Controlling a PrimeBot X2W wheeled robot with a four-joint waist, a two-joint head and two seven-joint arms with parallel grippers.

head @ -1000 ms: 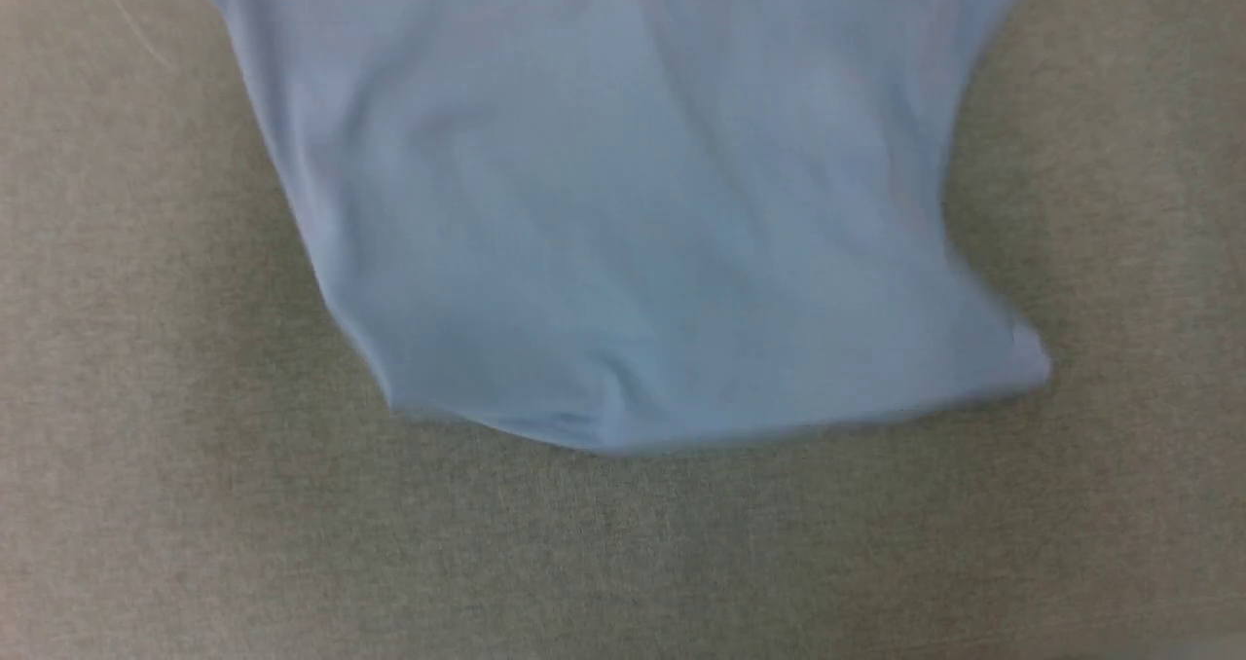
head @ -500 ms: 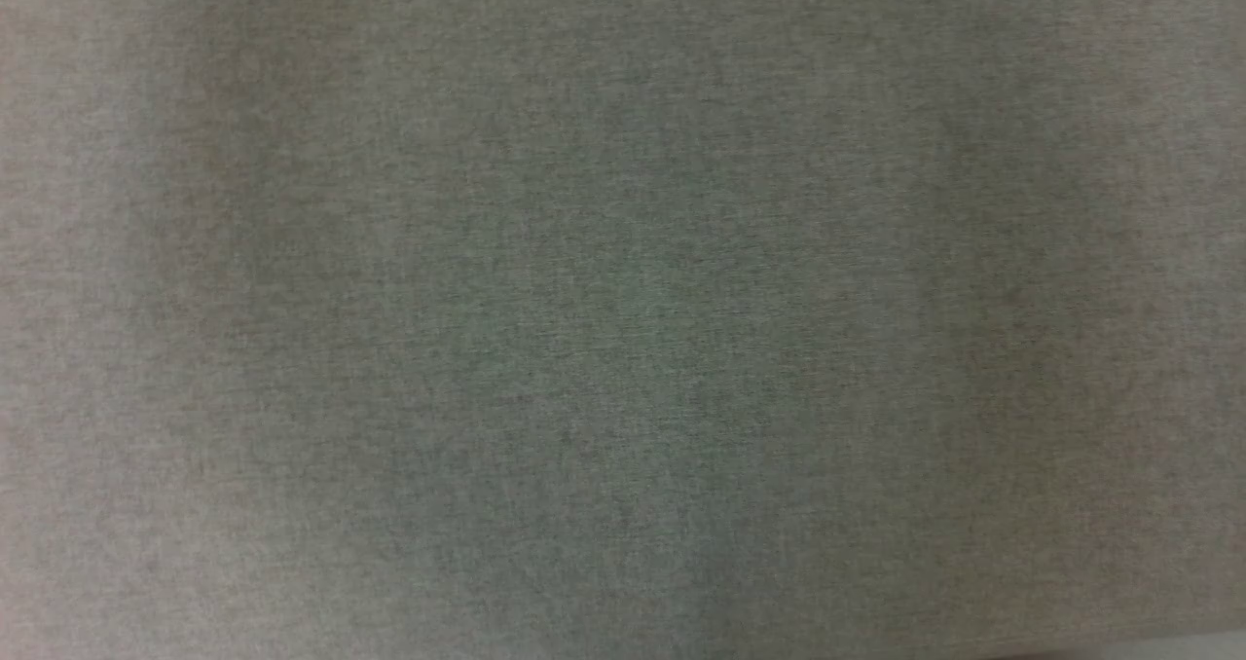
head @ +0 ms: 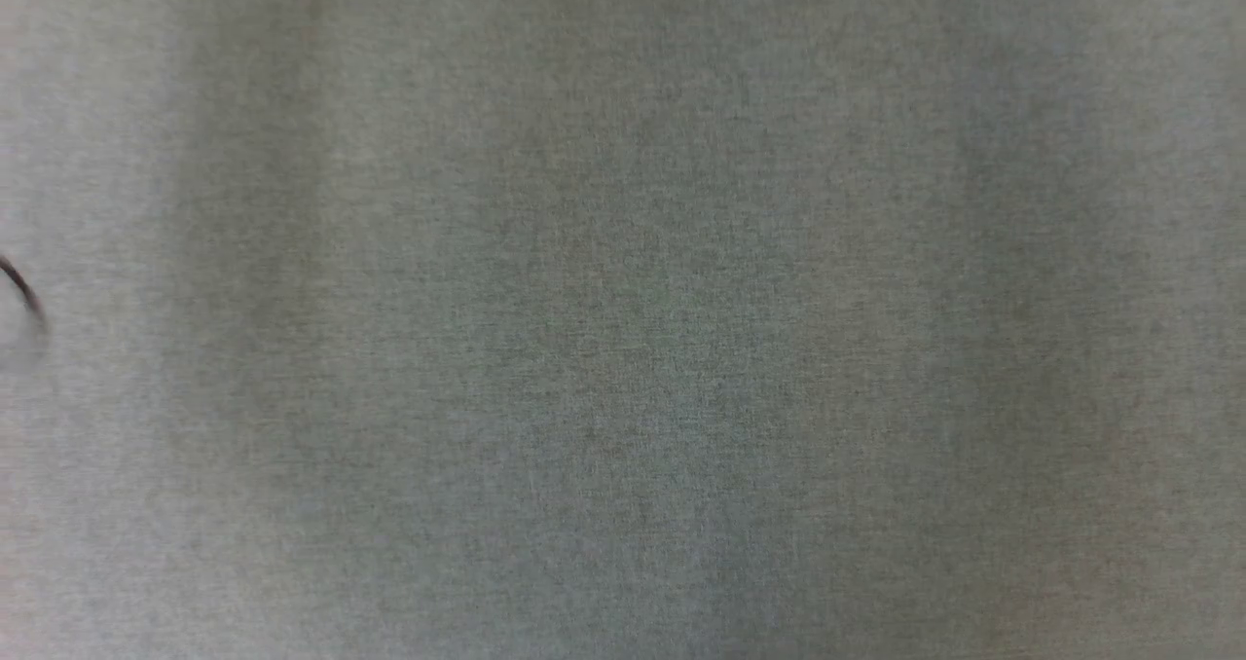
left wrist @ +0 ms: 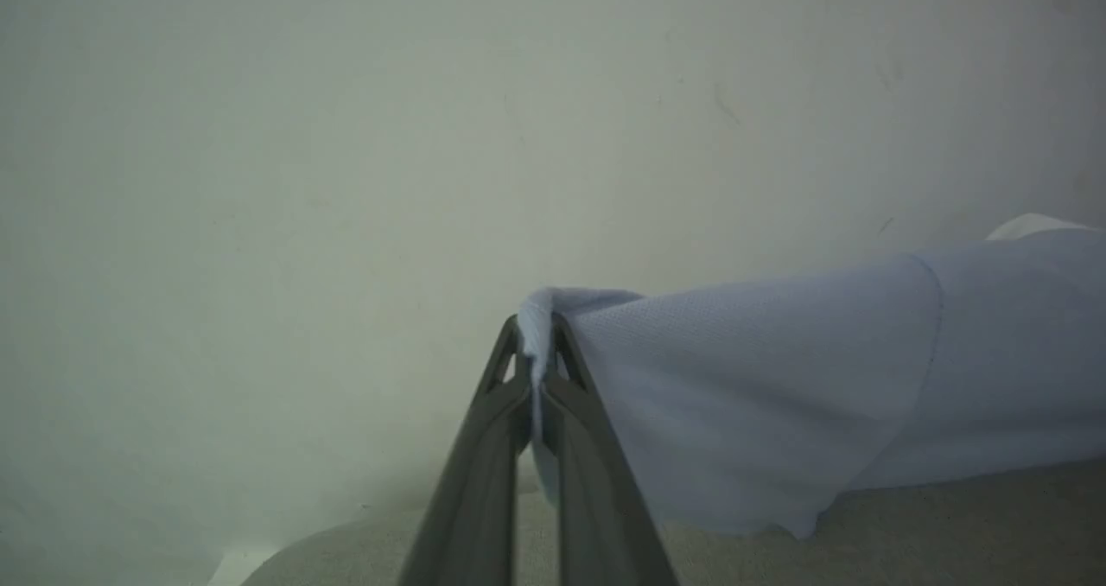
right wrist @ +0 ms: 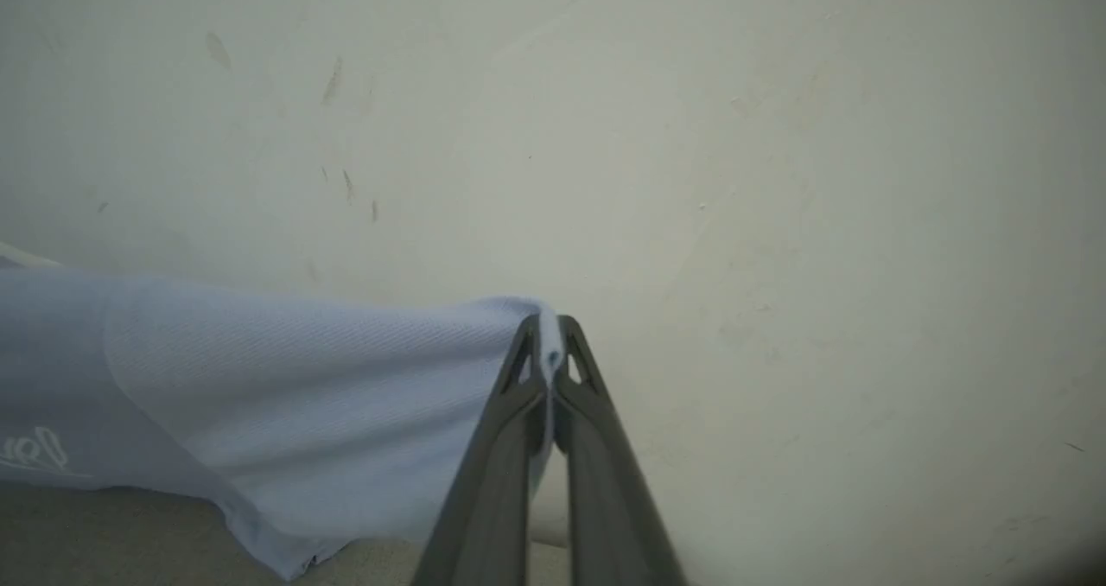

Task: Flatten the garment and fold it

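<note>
The garment is a light blue knit shirt held up off the grey cloth surface. In the left wrist view my left gripper is shut on a pinch of its edge, and the fabric stretches away to the right, with a bit of white collar at the far right. In the right wrist view my right gripper is shut on another pinch of the garment, which runs off to the left. White cursive lettering shows at the lower left.
A pale wall stands close behind both grippers. The grey woven table surface spreads across the head view, with a thin dark curved line at its left edge. The same grey cloth lies below the hanging fabric.
One second ago the garment's lower hem hung in the head view over the grey surface. It has since gone up out of that view. A dark curved line has appeared at the left edge.
</note>
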